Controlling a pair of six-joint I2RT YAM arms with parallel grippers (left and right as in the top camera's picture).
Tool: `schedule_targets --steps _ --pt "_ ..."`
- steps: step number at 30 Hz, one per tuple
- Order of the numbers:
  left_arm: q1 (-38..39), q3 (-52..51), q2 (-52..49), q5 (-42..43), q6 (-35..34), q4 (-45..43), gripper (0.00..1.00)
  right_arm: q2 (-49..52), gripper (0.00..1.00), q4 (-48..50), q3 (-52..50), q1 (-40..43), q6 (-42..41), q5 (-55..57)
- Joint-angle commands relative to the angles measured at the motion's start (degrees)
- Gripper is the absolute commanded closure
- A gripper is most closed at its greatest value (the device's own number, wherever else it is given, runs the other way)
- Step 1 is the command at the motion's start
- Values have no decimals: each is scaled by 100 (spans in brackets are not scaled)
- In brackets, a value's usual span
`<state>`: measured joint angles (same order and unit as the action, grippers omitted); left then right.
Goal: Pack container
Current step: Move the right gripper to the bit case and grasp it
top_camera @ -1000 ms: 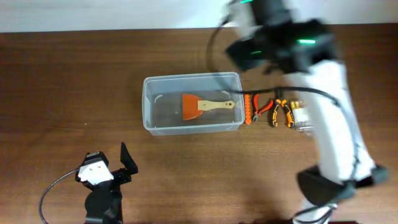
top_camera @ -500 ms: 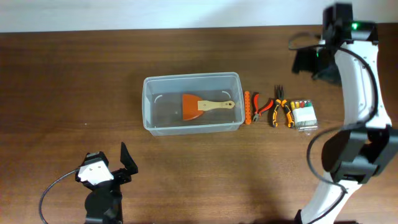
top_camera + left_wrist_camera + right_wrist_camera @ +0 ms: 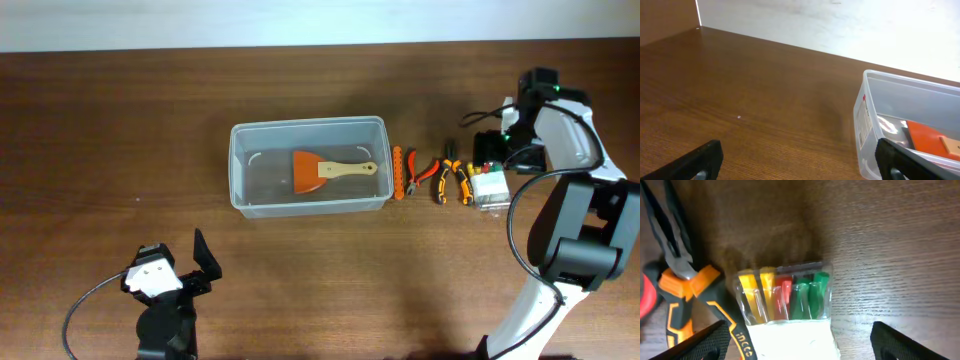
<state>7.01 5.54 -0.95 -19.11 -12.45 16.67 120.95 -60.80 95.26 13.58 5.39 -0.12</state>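
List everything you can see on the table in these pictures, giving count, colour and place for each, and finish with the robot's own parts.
Wooden table: one, dark brown, under everything.
Clear plastic rectangular container: one, see-through, centre of the table.
Flat-bladed scraper with wooden handle: one, orange blade, inside the container.
Slim orange tool: one, orange, just right of the container; kind unclear.
Red-handled pliers: one, red, right of the slim tool.
Orange-and-black pliers: one, right of the red pair.
Small clear case of bits: one, yellow, red and green bits, rightmost.
Left gripper: one, black, open, near the front-left edge.
Right gripper: one, black, open, above the case.
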Motion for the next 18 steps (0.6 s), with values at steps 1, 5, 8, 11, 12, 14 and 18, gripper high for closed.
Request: schedule_targets --steps 1,5,8,11,12,14,18 --pt "24 -22 26 -22 50 4 1 -22 9 13 -24 44 562 63" --pt "24 -22 26 -22 50 4 1 37 8 15 -24 42 643 96" --pt "24 -22 26 -22 50 4 1 170 8 -2 -28 42 645 76" --pt "24 -22 26 -20 50 4 1 299 8 22 -101 35 684 70" --pt "24 -22 26 -20 50 4 1 326 8 22 -122 33 688 74" --pt "24 -22 26 -20 50 4 1 398 9 20 -160 31 837 39" --pt "24 -22 26 -22 50 4 1 577 10 -7 -232 33 898 35"
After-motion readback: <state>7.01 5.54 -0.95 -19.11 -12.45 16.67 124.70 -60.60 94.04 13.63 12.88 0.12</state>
